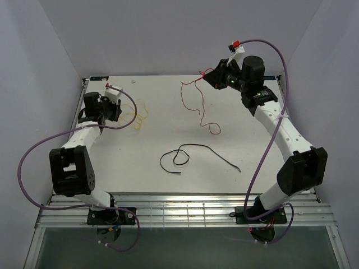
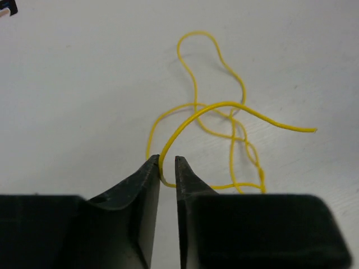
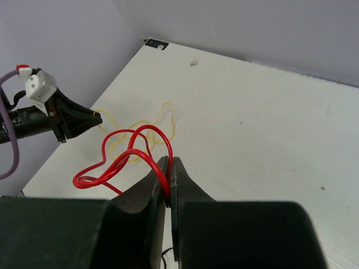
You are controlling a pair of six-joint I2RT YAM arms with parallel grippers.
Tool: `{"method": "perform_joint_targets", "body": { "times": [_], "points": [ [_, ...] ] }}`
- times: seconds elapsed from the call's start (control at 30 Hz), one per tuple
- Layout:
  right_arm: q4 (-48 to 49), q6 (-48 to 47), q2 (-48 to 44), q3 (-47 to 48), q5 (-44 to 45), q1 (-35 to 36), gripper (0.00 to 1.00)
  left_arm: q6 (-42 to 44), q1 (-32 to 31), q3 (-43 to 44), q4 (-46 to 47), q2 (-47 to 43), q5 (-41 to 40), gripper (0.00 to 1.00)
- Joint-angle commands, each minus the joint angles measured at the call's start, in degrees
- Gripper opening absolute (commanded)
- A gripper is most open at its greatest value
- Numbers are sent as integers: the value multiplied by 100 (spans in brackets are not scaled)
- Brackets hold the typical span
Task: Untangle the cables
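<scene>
Right pincer (image 3: pixel 170 162) clenched on red cable (image 3: pixel 115 167); left pincer (image 2: pixel 166 159) parted around yellow cable (image 2: pixel 224 103). Judged limp, light; grasp ends.

I find no words or numbers I can read in any of my views. A small dark sticker (image 3: pixel 156 43) sits at the table's (image 3: pixel 263 123) far corner, its marks too tiny to read.

The desk (image 1: pixel 168 112) is plain white. The yellow cable (image 2: pixel 224 103), red cable (image 3: pixel 112 168) and black cable (image 1: pixel 196 145) are each solid-coloured; the arms (image 1: pixel 280 126) are white and black.
</scene>
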Motion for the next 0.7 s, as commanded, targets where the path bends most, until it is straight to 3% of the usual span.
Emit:
{"method": "perform_joint_targets", "body": {
  "times": [0.0, 0.03, 0.07, 0.1, 0.13, 0.17, 0.33, 0.47, 0.57, 0.67],
  "points": [
    [350, 2, 209, 576, 189, 195, 8, 482, 59, -165, -256, -11, -321, 39],
    [376, 2, 280, 700, 241, 291, 8, 535, 68, -209, -283, -20, -338, 42],
    [376, 2, 350, 849, 277, 344, 8, 553, 59, -244, -275, -12, -399, 53],
    [376, -15, 516, 1025, 303, 388, 8, 535, 68, -288, -257, 15, -487, 67],
    [359, -15, 605, 1401, 347, 476, 8, 500, 68, -280, -275, 50, -714, 92],
    [341, -24, 719, 1605, 365, 520, 8, 439, 59, -245, -301, 172, -847, 98],
    [-151, -217, 1388, 2844, 628, 696, 8, -175, 59, 334, -1073, 244, -911, 98],
    [-204, -138, 1529, 2899, 813, 696, 8, -545, 68, 713, -1733, -81, 107, 98],
    [-221, -77, 1721, 2951, 831, 705, 8, -423, 59, 853, -2041, -398, 1424, 98],
    [-502, -313, 1897, 2829, 1094, 758, 8, -56, 68, 1073, -2497, -337, 1482, 98]
  ]
}}
